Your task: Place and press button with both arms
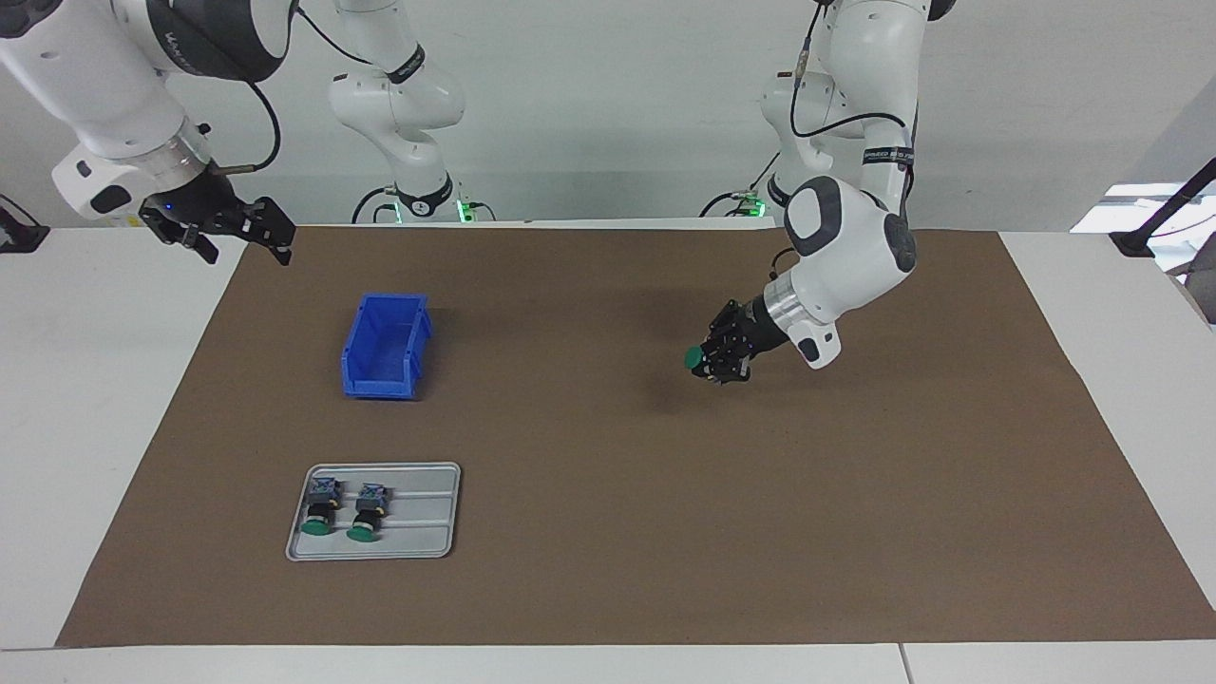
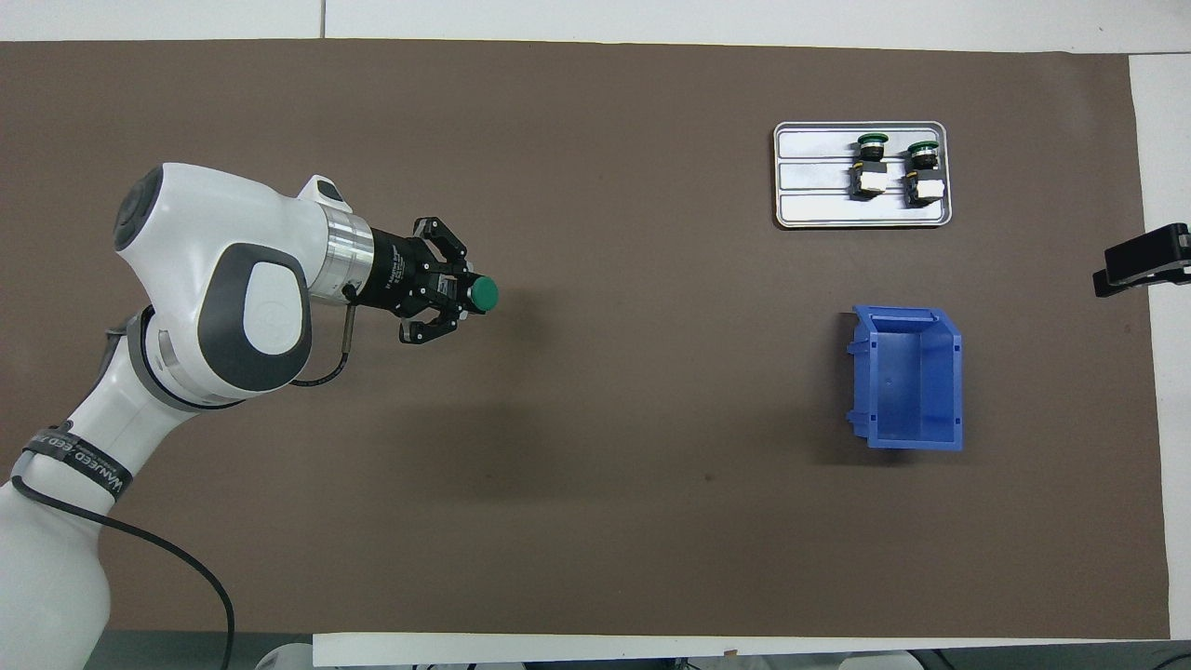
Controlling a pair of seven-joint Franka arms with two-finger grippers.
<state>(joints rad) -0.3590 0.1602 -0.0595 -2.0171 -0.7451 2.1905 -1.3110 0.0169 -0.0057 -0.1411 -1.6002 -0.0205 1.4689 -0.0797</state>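
My left gripper (image 1: 708, 361) (image 2: 462, 296) hangs above the brown mat toward the left arm's end of the table, shut on a button (image 1: 694, 358) (image 2: 483, 295). The button's green cap sticks out past the fingertips, pointing sideways toward the right arm's end. Two more buttons (image 1: 320, 506) (image 1: 368, 511) lie side by side on a grey tray (image 1: 418, 532) (image 2: 809, 200) toward the right arm's end. My right gripper (image 1: 237, 239) (image 2: 1143, 262) waits open, raised over the table's white edge at the right arm's end, holding nothing.
A blue open bin (image 1: 384, 357) (image 2: 912, 377) stands on the mat, nearer to the robots than the tray. The brown mat (image 1: 608, 532) covers most of the white table.
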